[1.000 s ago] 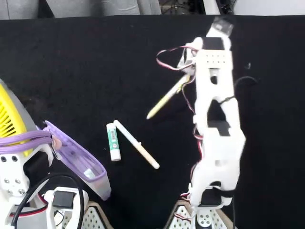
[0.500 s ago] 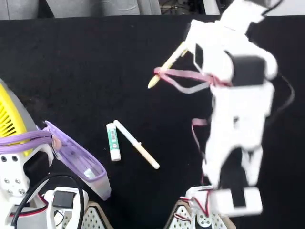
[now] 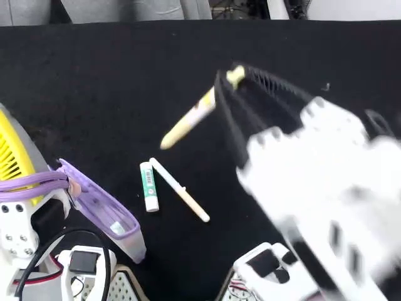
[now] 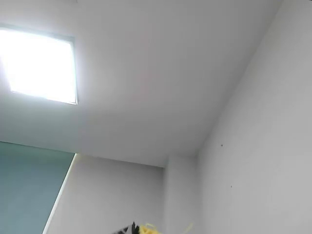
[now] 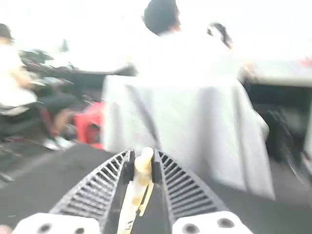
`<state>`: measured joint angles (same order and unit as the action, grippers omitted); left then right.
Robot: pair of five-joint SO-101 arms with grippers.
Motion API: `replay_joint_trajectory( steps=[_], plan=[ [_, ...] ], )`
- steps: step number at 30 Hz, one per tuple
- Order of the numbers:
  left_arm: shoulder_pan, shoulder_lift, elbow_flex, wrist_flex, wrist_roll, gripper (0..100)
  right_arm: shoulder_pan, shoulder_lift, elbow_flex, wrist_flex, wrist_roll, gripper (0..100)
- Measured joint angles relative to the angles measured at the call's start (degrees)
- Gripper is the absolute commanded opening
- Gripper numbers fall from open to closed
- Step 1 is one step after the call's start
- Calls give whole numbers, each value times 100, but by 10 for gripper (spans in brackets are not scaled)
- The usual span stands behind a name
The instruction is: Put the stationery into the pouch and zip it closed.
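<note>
right gripper [image 5: 144,155] clamped on the yellow pen [image 3: 188,119] by its back end, up off the table [image 3: 94,75]; pouch [image 3: 100,210] looks open, well apart at the near-left corner, so I'd line the tip with its mouth before letting go

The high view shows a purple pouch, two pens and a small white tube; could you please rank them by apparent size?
1. purple pouch
2. held pen, table pen: the held one looks longer, but it is lifted nearer the camera, so unranked
3. small white tube
</note>
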<state>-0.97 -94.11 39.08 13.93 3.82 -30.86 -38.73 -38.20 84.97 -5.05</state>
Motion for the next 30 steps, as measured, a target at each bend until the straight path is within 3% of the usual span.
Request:
replay_joint_trajectory(
  steps=[6, 12, 21, 30],
  plan=[
    [0, 0, 0, 0, 0, 30, -1081, -712, 88, -70, 237, 11],
    [0, 0, 0, 0, 0, 30, -1820, -1231, 1336, -677, 237, 11],
    [0, 0, 0, 0, 0, 30, -2532, -2514, 4141, -2303, 422, 11],
    [0, 0, 0, 0, 0, 30, -2752, -3429, 5890, -3059, 677, 15]
  ],
)
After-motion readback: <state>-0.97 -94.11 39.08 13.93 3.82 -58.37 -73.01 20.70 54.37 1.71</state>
